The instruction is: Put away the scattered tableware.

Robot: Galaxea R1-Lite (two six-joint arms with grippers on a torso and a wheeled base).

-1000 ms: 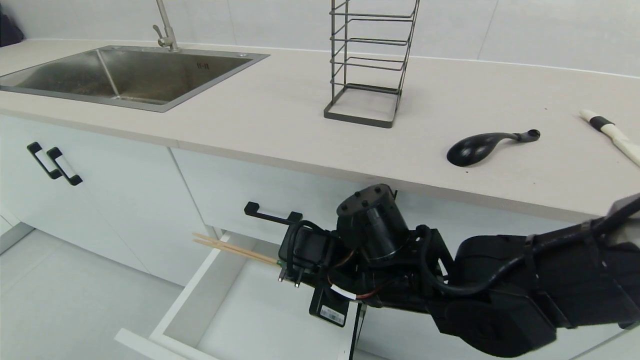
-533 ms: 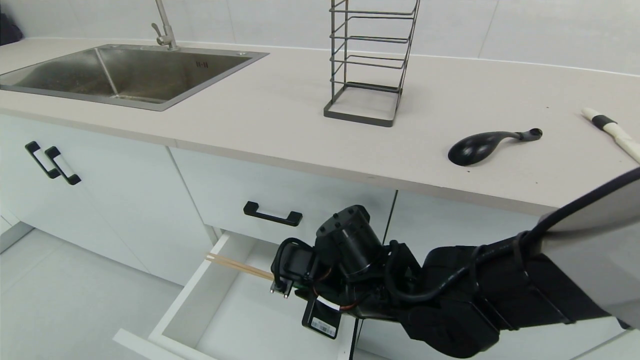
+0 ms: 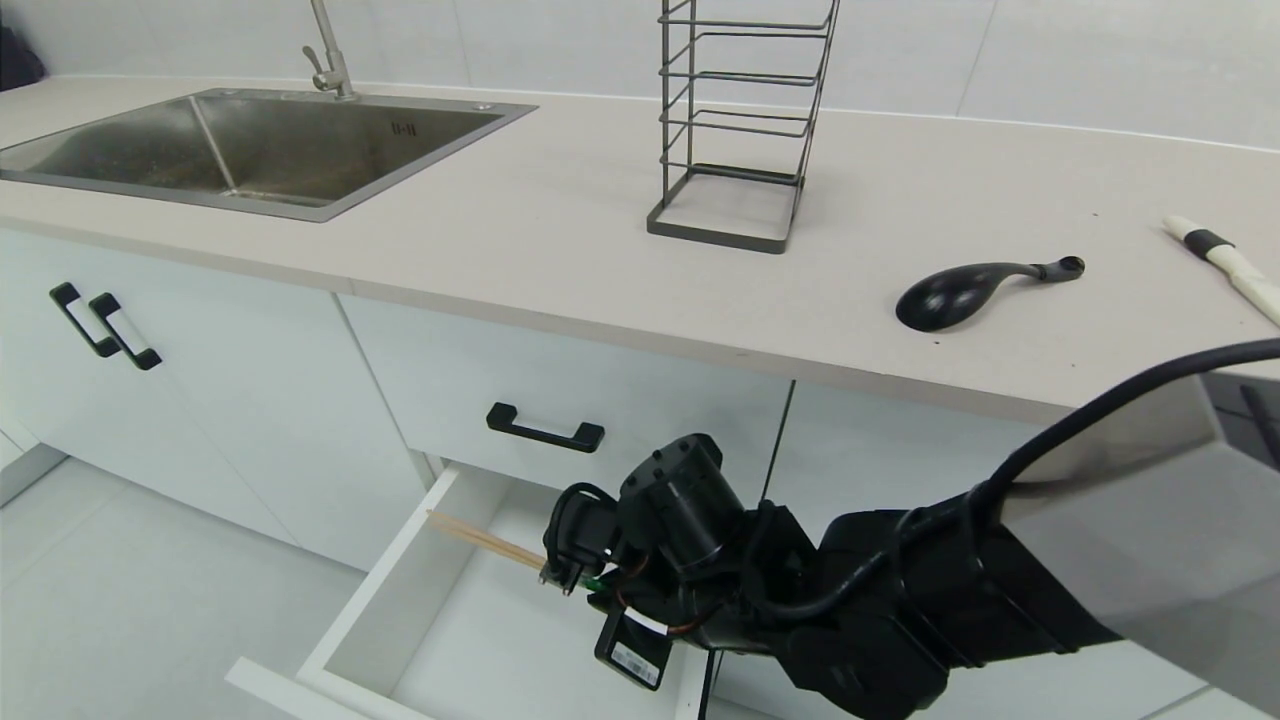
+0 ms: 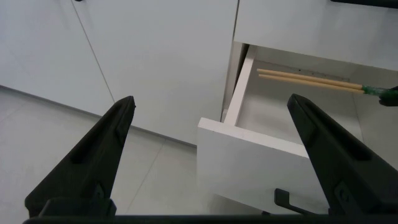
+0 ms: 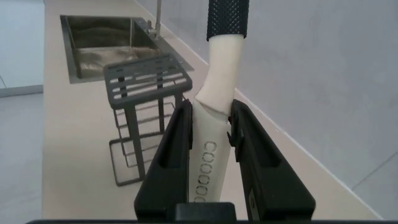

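Observation:
A pair of wooden chopsticks (image 3: 485, 540) juts leftward from my right gripper (image 3: 558, 572), which is shut on them low inside the open white drawer (image 3: 395, 590). From the left wrist view the chopsticks (image 4: 311, 79) hang over the drawer (image 4: 249, 146), tips near its left wall. My left gripper (image 4: 211, 102) is open, in front of the drawer's left front corner. A black spoon (image 3: 950, 295) and a cream utensil with a black band (image 3: 1225, 262) lie on the counter (image 3: 560, 230). In the right wrist view, dark fingers (image 5: 177, 149) flank a cream handle (image 5: 214, 93).
A black wire rack (image 3: 735, 130) stands mid-counter, with a steel sink (image 3: 250, 150) and tap at the far left. A shut drawer with a black handle (image 3: 545, 432) sits just above the open one. White cabinet doors fill the left, with bare floor below them.
My right arm has sunk lower with the chopsticks. Their tips have gone from above the drawer's left wall to inside the drawer. The spoon and the cream utensil have stayed put.

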